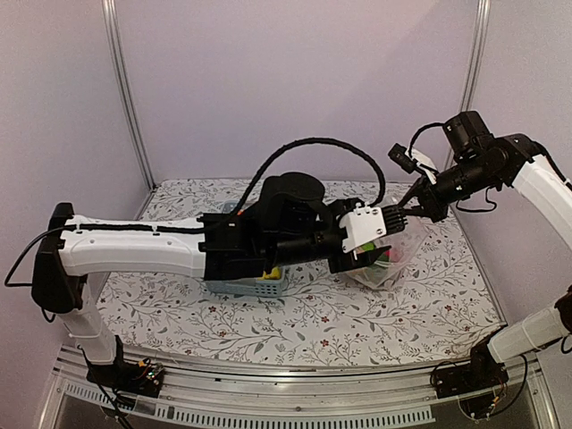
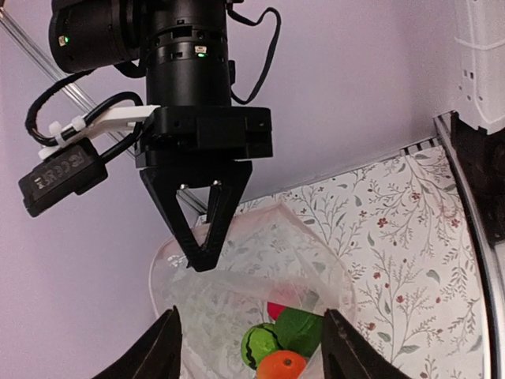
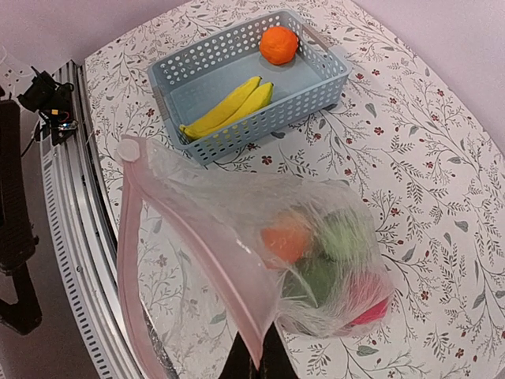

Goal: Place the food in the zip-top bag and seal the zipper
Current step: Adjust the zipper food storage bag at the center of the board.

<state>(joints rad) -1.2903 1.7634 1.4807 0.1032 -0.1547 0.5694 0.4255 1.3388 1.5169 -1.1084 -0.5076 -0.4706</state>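
Note:
The zip-top bag (image 3: 237, 229) hangs tilted over the floral cloth, mouth open. My right gripper (image 3: 258, 357) is shut on the bag's rim beside the pinkish zipper (image 3: 130, 260). Food lies inside the bag: an orange piece (image 2: 282, 365), a striped green one (image 2: 259, 344), a dark green one (image 2: 301, 328) and a red one (image 3: 372, 312). My left gripper (image 2: 256, 351) is open at the bag's mouth with nothing between its fingers. Yellow bananas (image 3: 229, 108) and an orange fruit (image 3: 278, 45) lie in the blue basket (image 3: 304, 96).
In the top view the left arm (image 1: 143, 246) reaches across the basket (image 1: 255, 286) toward the bag (image 1: 391, 259). The right gripper (image 1: 399, 213) holds the bag up from the right. Pale walls with metal posts (image 1: 125, 89) close off the back.

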